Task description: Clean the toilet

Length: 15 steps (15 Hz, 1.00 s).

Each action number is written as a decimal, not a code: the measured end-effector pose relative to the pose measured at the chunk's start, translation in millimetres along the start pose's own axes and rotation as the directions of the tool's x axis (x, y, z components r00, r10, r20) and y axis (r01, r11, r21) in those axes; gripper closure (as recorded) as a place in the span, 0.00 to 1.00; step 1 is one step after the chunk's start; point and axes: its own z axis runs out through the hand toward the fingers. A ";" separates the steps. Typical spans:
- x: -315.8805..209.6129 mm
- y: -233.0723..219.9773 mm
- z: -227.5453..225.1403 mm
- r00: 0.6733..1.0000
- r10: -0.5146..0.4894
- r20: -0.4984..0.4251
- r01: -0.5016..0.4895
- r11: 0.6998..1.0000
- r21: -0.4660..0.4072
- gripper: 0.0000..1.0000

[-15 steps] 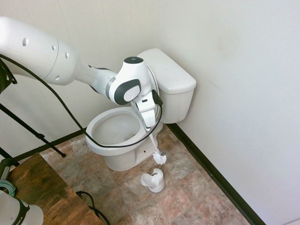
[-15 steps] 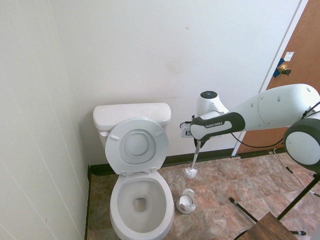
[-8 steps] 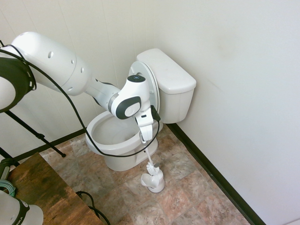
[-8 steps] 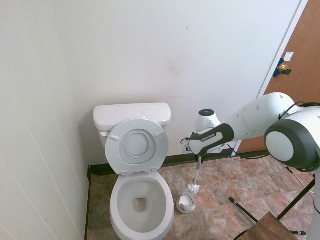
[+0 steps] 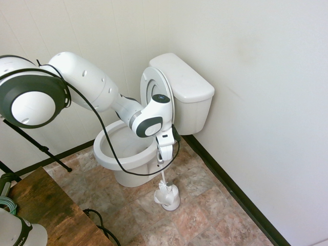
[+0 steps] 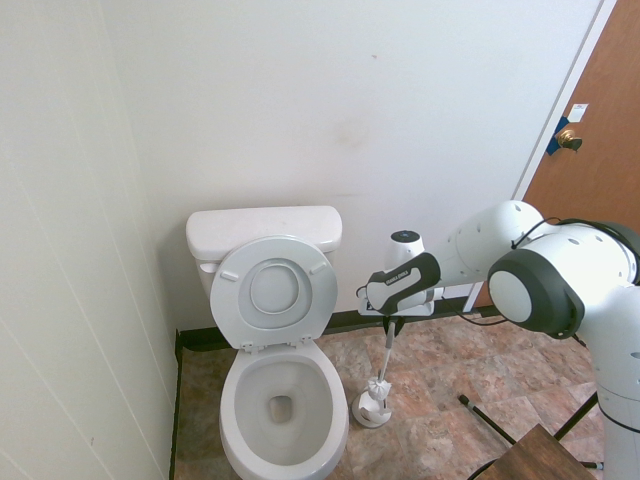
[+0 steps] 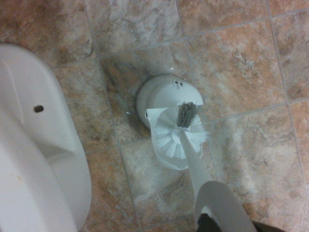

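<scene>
Step in hand: returning the toilet brush (image 5: 165, 185) to its brush holder (image 5: 168, 199); the scrubbing looks finished, judging by where the brush is.
Fingers: the gripper (image 5: 160, 161) points down, fingers closed on the brush handle.
Toilet (image 6: 280, 400): against the wall, lid up, just beside the holder on the tiled floor (image 7: 241, 63).
Holder contents: the bristle head sits at its mouth, not clearly seated.
Toilet bowl: nothing visible inside.
Next move: a short straight lowering, head centred over the opening, then release.
</scene>
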 end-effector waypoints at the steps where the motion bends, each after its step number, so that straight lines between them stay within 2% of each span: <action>1: 2.0 -0.6 4.9 1.000 0.000 0.003 0.000 1.000 -0.004 1.00; 9: 7.4 -28.0 46.3 0.999 0.012 0.034 -0.011 0.999 -0.045 1.00; 15: 43.9 -62.2 90.3 0.997 0.057 0.059 -0.051 0.994 -0.093 1.00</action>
